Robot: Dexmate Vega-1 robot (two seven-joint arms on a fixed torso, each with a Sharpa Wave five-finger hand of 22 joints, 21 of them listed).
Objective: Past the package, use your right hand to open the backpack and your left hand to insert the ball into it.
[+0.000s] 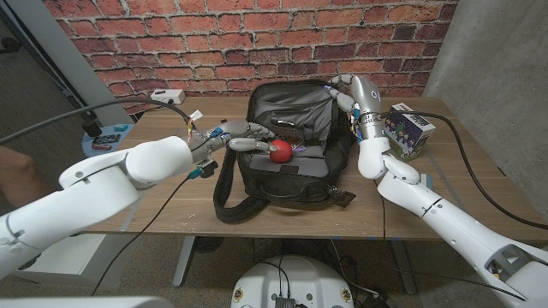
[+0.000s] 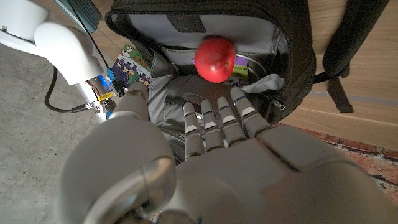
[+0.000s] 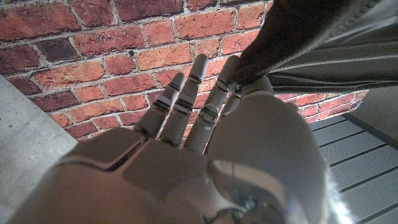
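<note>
The black backpack (image 1: 287,167) lies on the middle of the table with its flap raised. My right hand (image 1: 344,91) pinches the flap's edge (image 3: 249,78) between thumb and finger and keeps it up. The red ball (image 1: 280,151) sits in the bag's opening. In the left wrist view the ball (image 2: 215,58) lies on the grey lining just beyond my left hand (image 2: 217,127), whose fingers are spread and hold nothing. In the head view my left hand (image 1: 244,137) reaches in from the left, fingertips close to the ball. The colourful package (image 1: 409,130) stands right of the bag.
A white device (image 1: 167,96) sits at the table's back left and a blue item (image 1: 107,137) lies off its left edge. Cables cross the left and right sides. A person's hand (image 1: 13,167) shows at the left border. A brick wall stands behind.
</note>
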